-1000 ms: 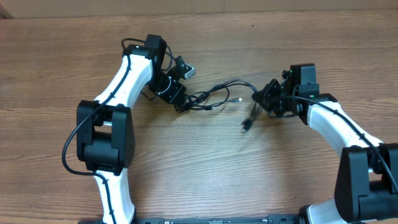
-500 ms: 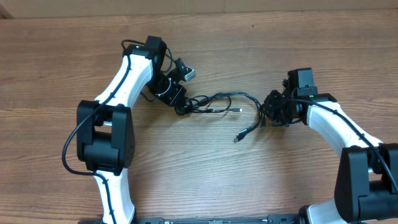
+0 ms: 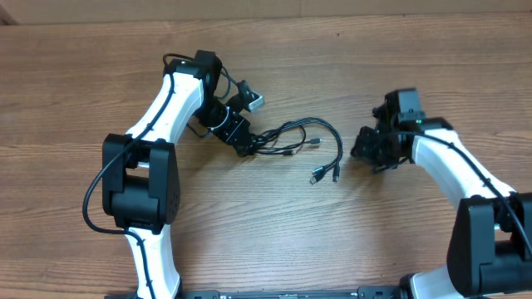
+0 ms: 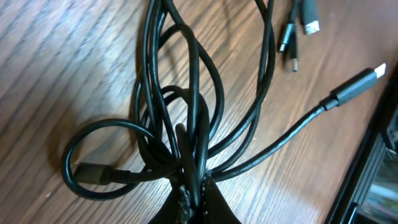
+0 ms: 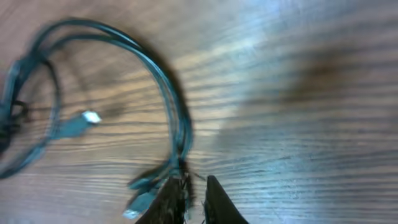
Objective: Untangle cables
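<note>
Cables (image 4: 200, 124) in left gripper (image 4: 193, 185), plug ends (image 4: 309, 18) loose on table (image 3: 274, 232)

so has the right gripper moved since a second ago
Yes. The right gripper has shifted right and down in the overhead view, farther from the dark speck in the wood.

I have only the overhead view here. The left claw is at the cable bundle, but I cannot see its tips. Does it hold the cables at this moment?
Observer: Yes. In the left wrist view the left claw is shut on the cables, pinching several strands where they cross.
Operator: Is any plug near this grip?
Observer: One cord curls into a closed loop beside the grip and ends in a dark plug.
Operator: And the right claw?
Observer: The right wrist view is blurred, but the right claw shows a narrow gap with no cord inside. The plug ends lie just beside one finger.
</note>
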Robot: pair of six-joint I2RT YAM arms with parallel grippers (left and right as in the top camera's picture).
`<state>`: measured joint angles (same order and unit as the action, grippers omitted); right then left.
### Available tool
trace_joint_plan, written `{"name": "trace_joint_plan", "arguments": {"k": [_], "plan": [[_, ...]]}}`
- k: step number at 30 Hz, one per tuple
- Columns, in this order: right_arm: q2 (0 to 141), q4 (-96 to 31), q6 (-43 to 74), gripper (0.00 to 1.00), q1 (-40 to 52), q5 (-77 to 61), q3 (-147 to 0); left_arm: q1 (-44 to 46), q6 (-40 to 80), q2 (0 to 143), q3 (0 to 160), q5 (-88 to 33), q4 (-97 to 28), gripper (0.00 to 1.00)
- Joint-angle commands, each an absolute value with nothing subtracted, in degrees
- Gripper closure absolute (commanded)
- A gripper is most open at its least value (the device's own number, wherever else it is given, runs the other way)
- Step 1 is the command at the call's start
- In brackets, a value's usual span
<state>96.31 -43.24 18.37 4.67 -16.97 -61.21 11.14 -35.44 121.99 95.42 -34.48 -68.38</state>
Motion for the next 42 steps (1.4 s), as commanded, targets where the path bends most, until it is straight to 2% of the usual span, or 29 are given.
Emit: {"name": "trace_joint_plan", "arguments": {"k": [1, 6, 10, 12, 15, 17, 18, 22, 23, 25, 28, 30, 36, 38, 40, 42], "plan": [[95.2, -45.0, 16.2, 0.85, 5.3, -18.3, -68.5, 10.8, -39.5, 121.5, 95.2, -38.5, -68.6, 0.96], [95.2, -43.7, 16.2, 0.84, 5.9, -19.2, -71.2, 10.8, -40.7, 121.5, 95.2, -39.5, -68.8, 0.96], [95.2, -42.3, 16.2, 0.84, 5.9, -19.8, -71.2, 11.2, -47.9, 121.5, 95.2, -43.2, -72.3, 0.94], [95.2, -42.0, 16.2, 0.84, 5.9, -20.6, -71.2, 11.5, -50.0, 121.5, 95.2, -43.0, -74.2, 0.80], [95.2, -41.6, 16.3, 0.84, 6.0, -21.3, -71.2, 12.0, -50.2, 121.5, 95.2, -41.5, -75.0, 0.37], [95.3, -41.2, 16.3, 0.84, 6.0, -22.1, -71.2, 12.1, -50.2, 121.5, 95.2, -40.9, -75.1, 0.15], [95.3, -41.0, 16.5, 0.84, 6.0, -22.7, -71.2, 12.0, -50.2, 121.5, 95.2, -40.9, -75.1, 0.11], [95.3, -40.4, 18.1, 0.83, 6.4, -27.0, -71.2, 11.9, -49.4, 121.5, 95.6, -42.5, -74.1, 0.10], [95.3, -40.4, 19.1, 0.83, 6.8, -27.4, -71.2, 11.9, -47.0, 121.5, 95.8, -42.5, -72.7, 0.13], [95.3, -40.4, 21.5, 0.81, 7.9, -27.3, -71.2, 11.6, -38.4, 121.5, 95.9, -41.0, -68.1, 0.18], [95.3, -40.2, 23.6, 0.78, 10.2, -27.2, -71.2, 10.4, -21.9, 121.5, 95.8, -34.5, -61.2, 0.20], [95.3, -39.9, 26.1, 0.72, 12.1, -27.1, -71.2, 9.1, -16.1, 121.5, 95.8, -31.2, -59.6, 0.21], [96.1, -37.9, 40.4, 0.71, 18.4, -22.4, -70.0, 3.9, -10.2, 121.5, 95.7, -30.7, -59.8, 0.22], [97.1, -36.4, 43.6, 0.67, 20.3, -21.1, -69.1, 2.4, -10.0, 121.5, 95.6, -30.7, -60.1, 0.22], [98.6, -34.6, 45.6, 0.58, 22.3, -21.0, -68.2, 1.4, -10.0, 121.5, 95.4, -30.7, -60.3, 0.21], [100.5, -33.4, 47.9, 0.57, 23.9, -21.0, -67.7, 0.6, -10.1, 121.5, 95.1, -30.7, -60.3, 0.20]]}}
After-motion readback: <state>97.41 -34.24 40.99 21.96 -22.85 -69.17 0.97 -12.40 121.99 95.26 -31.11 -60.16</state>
